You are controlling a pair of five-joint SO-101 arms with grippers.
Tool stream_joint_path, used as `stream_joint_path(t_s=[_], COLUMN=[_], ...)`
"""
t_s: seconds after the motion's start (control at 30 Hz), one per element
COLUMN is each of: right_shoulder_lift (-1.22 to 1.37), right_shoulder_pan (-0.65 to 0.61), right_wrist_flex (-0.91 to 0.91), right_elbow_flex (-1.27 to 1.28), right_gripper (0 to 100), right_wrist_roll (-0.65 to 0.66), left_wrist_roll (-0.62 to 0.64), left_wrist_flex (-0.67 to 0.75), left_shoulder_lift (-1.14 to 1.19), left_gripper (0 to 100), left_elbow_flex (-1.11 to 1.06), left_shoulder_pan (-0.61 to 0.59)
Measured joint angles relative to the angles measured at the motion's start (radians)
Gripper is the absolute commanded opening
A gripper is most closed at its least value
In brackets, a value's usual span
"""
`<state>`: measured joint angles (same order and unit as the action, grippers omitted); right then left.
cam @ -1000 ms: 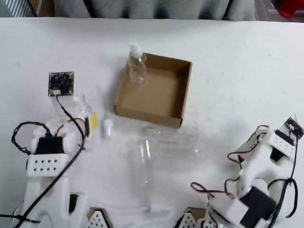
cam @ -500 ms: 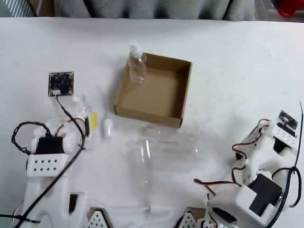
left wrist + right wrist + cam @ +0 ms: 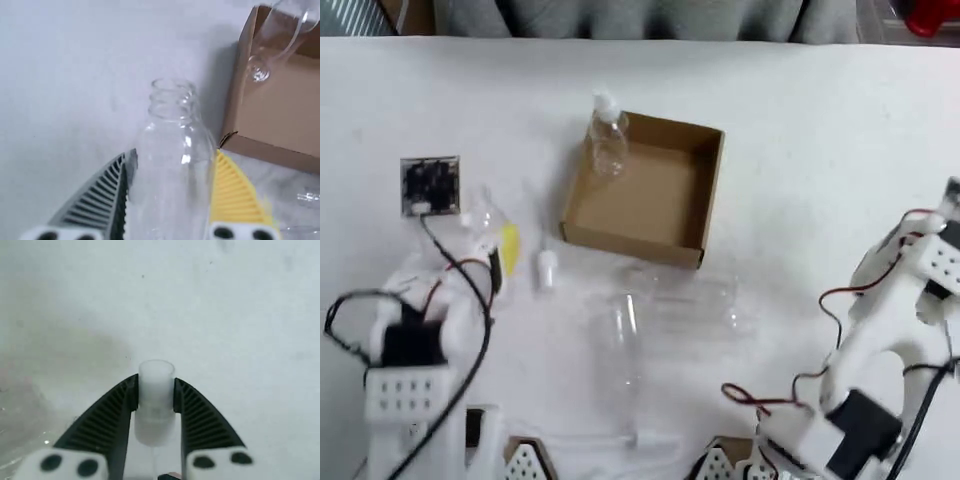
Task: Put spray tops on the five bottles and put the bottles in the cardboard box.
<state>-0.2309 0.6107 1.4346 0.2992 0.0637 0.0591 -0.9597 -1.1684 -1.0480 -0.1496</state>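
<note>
Both hands shift: left hand point(image 3: 174, 155) grips an uncapped bottle point(image 3: 171, 107), right hand point(image 3: 155, 381) a spray top point(image 3: 155, 407), capping likely next.

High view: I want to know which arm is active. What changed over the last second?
The left arm drew leftward and toward the near edge, the left gripper carrying its open bottle along. The right arm swung outward to the right, the right gripper shut on a spray top. The cardboard box, the capped bottle at its corner, the loose top and the lying bottles stayed put.
</note>
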Motion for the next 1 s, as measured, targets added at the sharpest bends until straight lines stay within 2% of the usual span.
stream_joint_path(t_s=[0.1,0.23,0.4,0.53,0.7,0.83,1.0], right_shoulder_lift=[-0.098,-0.192,-0.299,-0.448,-0.68,-0.833,-0.855], right_shoulder_pan=[-0.017,-0.133,-0.315,-0.404,-0.592,-0.752,-0.916], right_wrist_flex=[0.044,0.049,0.017,-0.149,-0.396,-0.569,-0.724], right_elbow_flex=[-0.072,-0.1,-0.101,-0.101,-0.103,-0.103,-0.092], right_gripper=[2.1,1.7,1.7,1.7,1.6,1.6,1.6], right_wrist_roll=[0.003,0.006,0.009,0.009,0.009,0.009,0.009], left_wrist_roll=[0.0,0.0,0.0,0.0,0.0,0.0,0.0], left_wrist_flex=[-0.003,0.029,0.14,0.176,0.186,0.186,0.186], left_shoulder_lift=[-0.143,-0.287,-0.345,-0.348,-0.356,-0.354,-0.354], left_gripper=[2,2,2,2,2,2,2], left_elbow_flex=[0.0,0.0,0.0,0.0,-0.037,-0.086,-0.143], left_shoulder_pan=[0.0,0.002,0.115,0.261,0.399,0.425,0.433])
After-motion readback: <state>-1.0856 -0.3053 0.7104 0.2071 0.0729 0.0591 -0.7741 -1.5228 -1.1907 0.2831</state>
